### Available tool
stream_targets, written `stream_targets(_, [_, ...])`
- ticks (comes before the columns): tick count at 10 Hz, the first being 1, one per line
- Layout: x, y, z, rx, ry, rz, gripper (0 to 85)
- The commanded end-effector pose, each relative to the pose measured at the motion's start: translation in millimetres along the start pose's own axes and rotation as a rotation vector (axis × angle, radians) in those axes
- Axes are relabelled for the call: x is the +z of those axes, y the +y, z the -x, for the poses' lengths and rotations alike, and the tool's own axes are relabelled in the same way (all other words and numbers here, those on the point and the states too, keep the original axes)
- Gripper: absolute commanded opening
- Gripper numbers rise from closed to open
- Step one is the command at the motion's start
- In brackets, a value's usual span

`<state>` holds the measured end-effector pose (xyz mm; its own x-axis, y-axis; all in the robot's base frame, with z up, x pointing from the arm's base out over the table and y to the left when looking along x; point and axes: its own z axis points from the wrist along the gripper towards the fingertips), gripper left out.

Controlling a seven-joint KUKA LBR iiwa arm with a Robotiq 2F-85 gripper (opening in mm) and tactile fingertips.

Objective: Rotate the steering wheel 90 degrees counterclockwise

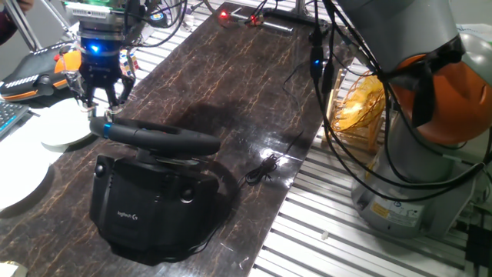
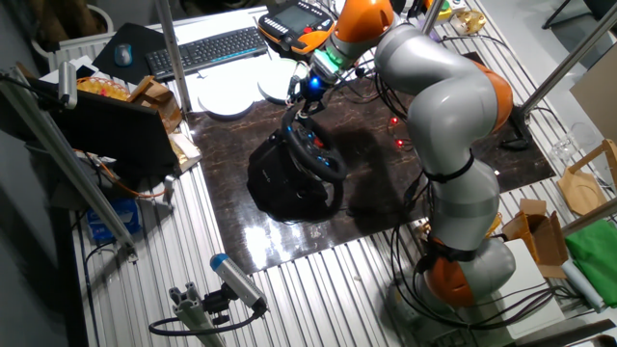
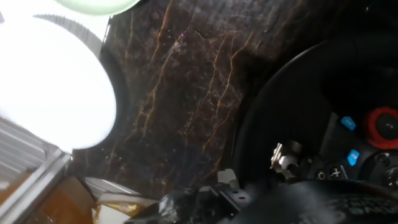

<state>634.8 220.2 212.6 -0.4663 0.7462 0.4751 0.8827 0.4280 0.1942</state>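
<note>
The black steering wheel point(image 1: 165, 138) shows edge-on, mounted on its bulky black base point(image 1: 142, 211) with a white logo, on the dark marbled mat. My gripper point(image 1: 100, 98) is down at the wheel's far left rim end, with its fingers partly shut around the rim. In the other fixed view the gripper point(image 2: 307, 96) is at the top of the wheel point(image 2: 316, 152). The hand view shows the thick rim point(image 3: 273, 118) at right, with a red hub button point(image 3: 380, 124) and blue buttons point(image 3: 349, 122). The fingertips are not clear there.
White plates point(image 1: 61, 129) lie left of the wheel, off the mat; one shows in the hand view point(image 3: 56, 87). An orange-and-black gadget point(image 1: 38, 73) and a keyboard point(image 2: 207, 48) lie behind. A thin cable point(image 1: 261, 169) lies right of the base. The arm's pedestal point(image 1: 415, 177) stands at right.
</note>
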Motion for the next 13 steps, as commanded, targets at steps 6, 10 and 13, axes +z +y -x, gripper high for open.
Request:
stream_targets(6, [10.7,7.8,15.0,0.188,-0.028,-0.024,68.3])
stream_targets(10, [15.1,8.4,24.5,0.272,-0.043,-0.041,57.7])
stream_targets(13, [17.8,5.7,19.6,0.279,-0.045,-0.042,48.3])
